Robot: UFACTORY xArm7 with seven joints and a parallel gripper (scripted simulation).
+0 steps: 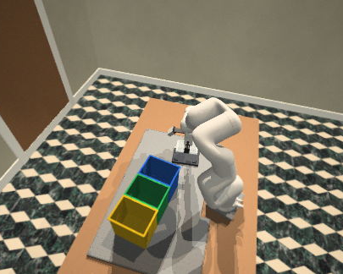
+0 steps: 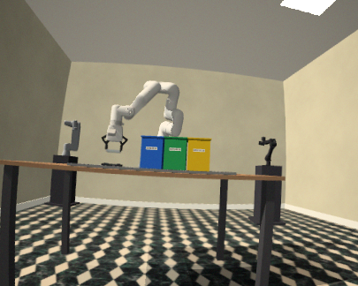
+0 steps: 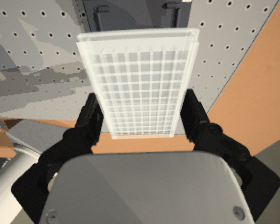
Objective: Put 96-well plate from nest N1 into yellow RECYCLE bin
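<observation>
Risk: jaws clenched on the 96-well plate [image 3: 141,82] could clip the blue bin [image 1: 161,171] before reaching the yellow bin [image 1: 134,220] beyond it.

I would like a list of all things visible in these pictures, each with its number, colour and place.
96-well plate: one, clear white, between the gripper's fingers, lifted above the nest.
Plate nest: one, dark grey, on the mat beyond the blue bin.
Bins: three in a row, blue, green, yellow.
Perforated mat: one, grey, under the bins.
Table: one, orange-brown top, dark legs.
Stands with other robot arms: two, dark, one at each end.
Arm on the table: one, white.
Gripper: one, black, shut on the plate.
</observation>
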